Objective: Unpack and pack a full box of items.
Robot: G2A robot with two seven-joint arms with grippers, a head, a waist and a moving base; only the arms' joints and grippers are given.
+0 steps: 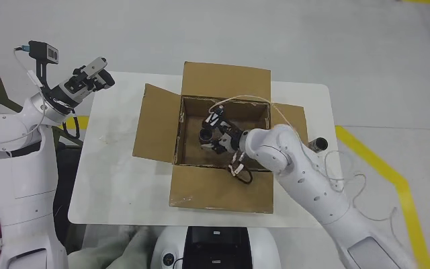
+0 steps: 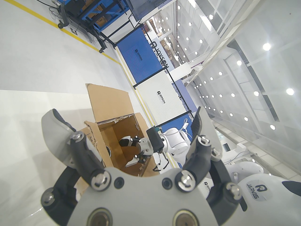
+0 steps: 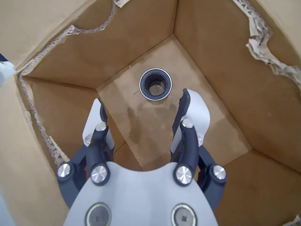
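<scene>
An open cardboard box (image 1: 225, 81) stands in the middle of the white table (image 1: 114, 181). Upright on its floor is a short black hollow cylinder (image 3: 143, 88), also visible from above (image 1: 204, 137). My right gripper (image 3: 143, 99) hangs inside the box just above and beside the cylinder, open, with nothing between its fingers. From overhead the right gripper (image 1: 211, 133) sits in the box's left half. My left gripper (image 1: 101, 72) is raised over the table's far left corner, open and empty (image 2: 127, 118). It faces the box (image 2: 110, 109) and the right gripper (image 2: 127, 152).
A second black cylinder (image 1: 318, 143) lies on the table just right of the box's right flap. The box's flaps are folded outward and its inner edges are torn. A cable loops over the right arm.
</scene>
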